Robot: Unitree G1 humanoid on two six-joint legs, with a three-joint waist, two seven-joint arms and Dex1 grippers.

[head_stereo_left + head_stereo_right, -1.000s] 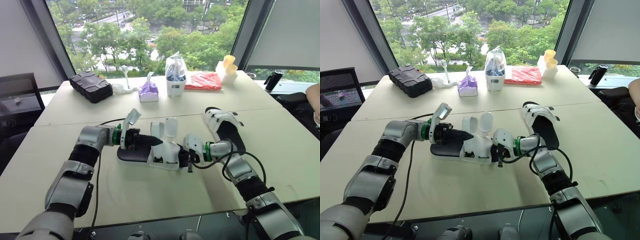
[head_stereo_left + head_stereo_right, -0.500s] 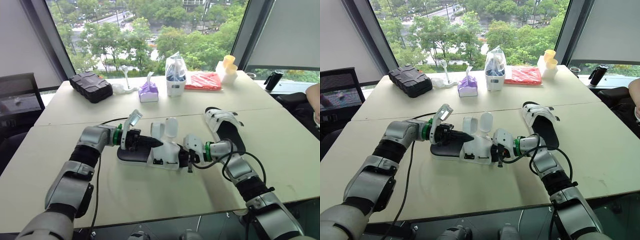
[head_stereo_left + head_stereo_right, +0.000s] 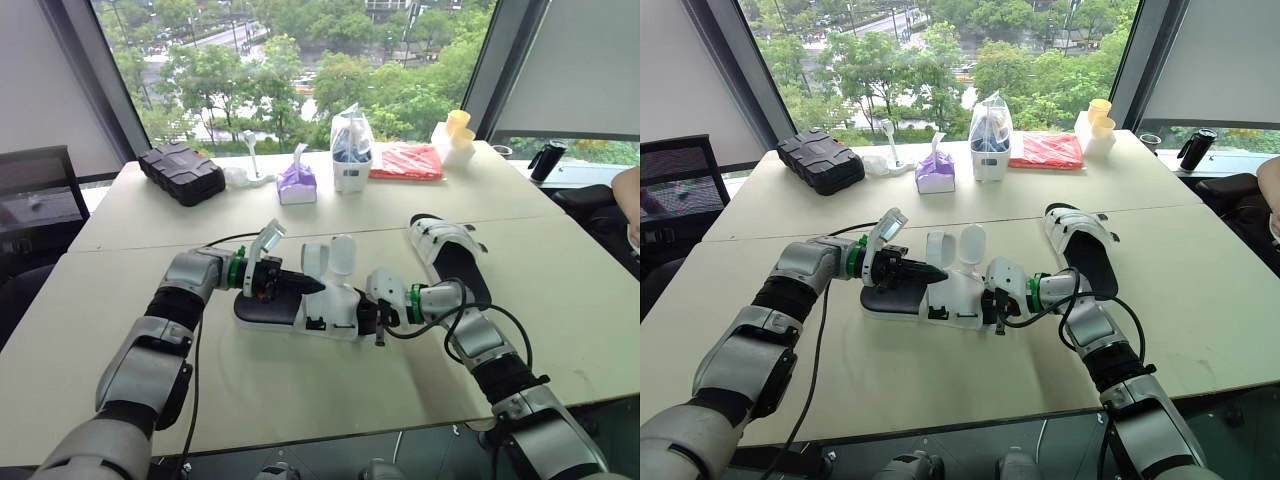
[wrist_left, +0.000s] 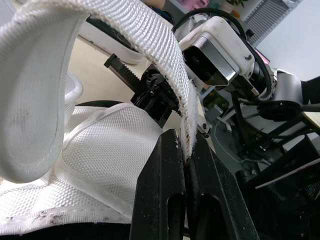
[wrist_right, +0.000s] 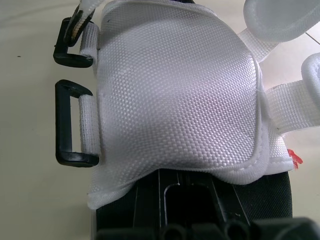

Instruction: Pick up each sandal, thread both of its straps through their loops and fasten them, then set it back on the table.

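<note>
While the left end effector [image 4: 183,150] pinches a strap [image 4: 150,45] of the sandal [image 3: 335,300], threading looks underway; next, the strap needs feeding through the black loop [image 5: 67,122]. Whether the right end effector [image 3: 378,320] grips anything cannot be told.

Near sandal [image 3: 335,303]: black sole, white mesh upper, flat on the counter [image 3: 300,400], well in front of the tissue pack [image 3: 297,184]. Both straps [image 3: 313,258] undone and standing up, one tip pinched in left gripper [image 4: 186,150] jaws; black loops [image 5: 72,123] empty. Second sandal [image 3: 452,255]: also black and white, sole down, front-right of the tissue pack.
</note>
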